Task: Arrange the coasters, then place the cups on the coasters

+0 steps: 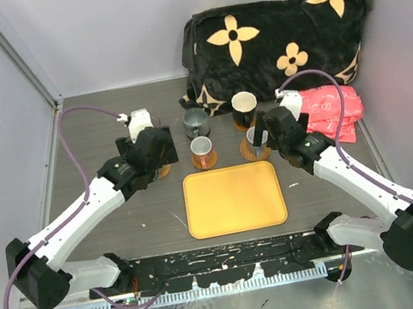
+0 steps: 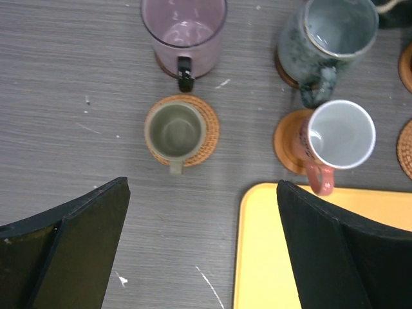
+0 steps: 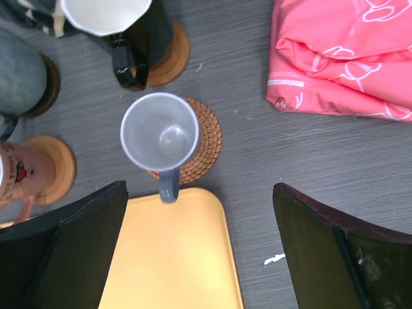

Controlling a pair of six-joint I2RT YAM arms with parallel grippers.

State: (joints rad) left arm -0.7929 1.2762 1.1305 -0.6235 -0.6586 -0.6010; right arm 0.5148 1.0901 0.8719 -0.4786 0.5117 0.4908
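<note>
Through my open left gripper I see a small olive cup standing on a wicker coaster. Beyond it a purple cup covers a dark coaster. To the right, a mottled grey cup and a white cup each stand on a brown coaster. My right gripper is also open, above a plain grey cup on a wicker coaster. A black cup with a cream inside rests on an orange-brown coaster. Neither gripper touches anything.
A yellow tray lies bare just in front of the cups, between both arms. A folded pink cloth lies right of the right gripper. A black blanket with tan flowers is heaped at the back right.
</note>
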